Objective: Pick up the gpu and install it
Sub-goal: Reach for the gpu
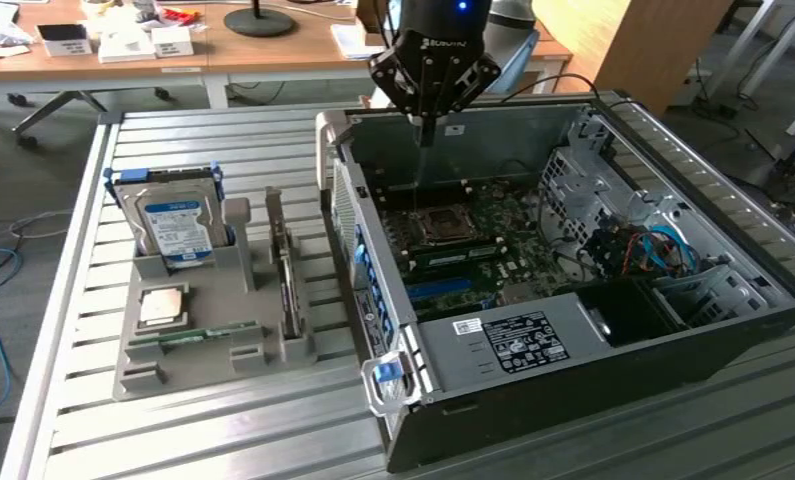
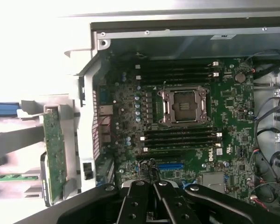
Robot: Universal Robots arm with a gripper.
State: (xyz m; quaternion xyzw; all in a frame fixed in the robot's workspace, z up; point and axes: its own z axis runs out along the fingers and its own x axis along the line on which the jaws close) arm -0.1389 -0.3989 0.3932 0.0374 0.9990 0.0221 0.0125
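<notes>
Standing on edge in the tray [image 1: 197, 362], the gpu [image 1: 288, 285] shows its green board face to the wrist camera.

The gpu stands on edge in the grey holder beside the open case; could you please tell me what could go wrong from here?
1. The end effector is shut above the case, away from the gpu; reaching the card shut could knock it.
2. The gpu stands close to the case's side wall, so a grasp there may clip the wall.
</notes>
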